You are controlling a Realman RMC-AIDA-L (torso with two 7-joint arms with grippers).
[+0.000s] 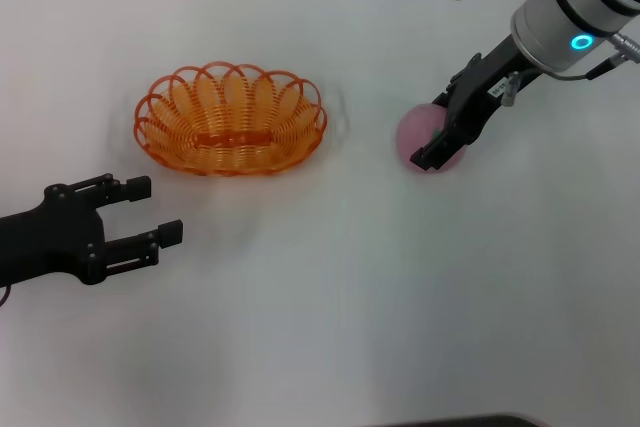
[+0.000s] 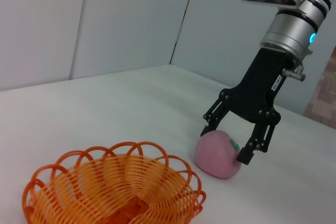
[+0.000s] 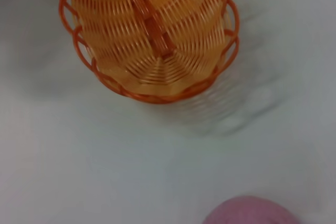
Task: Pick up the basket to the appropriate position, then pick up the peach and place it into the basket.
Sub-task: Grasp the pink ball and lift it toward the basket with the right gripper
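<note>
The orange wire basket (image 1: 230,132) (image 2: 113,190) (image 3: 149,35) stands empty on the white table, left of centre. To its right the pink peach (image 1: 418,133) (image 2: 216,153) (image 3: 252,212) rests on the table with its green leaf mark up. My right gripper (image 1: 432,131) (image 2: 226,143) is held still over the peach, open, one finger on each side; whether the fingers touch it I cannot tell. My left gripper (image 1: 157,209) is low at the near left, in front of the basket and apart from it, open and holding nothing.
The white table (image 1: 330,307) carries only the basket and the peach. In the left wrist view, pale wall panels (image 2: 131,19) rise behind the table's far edge.
</note>
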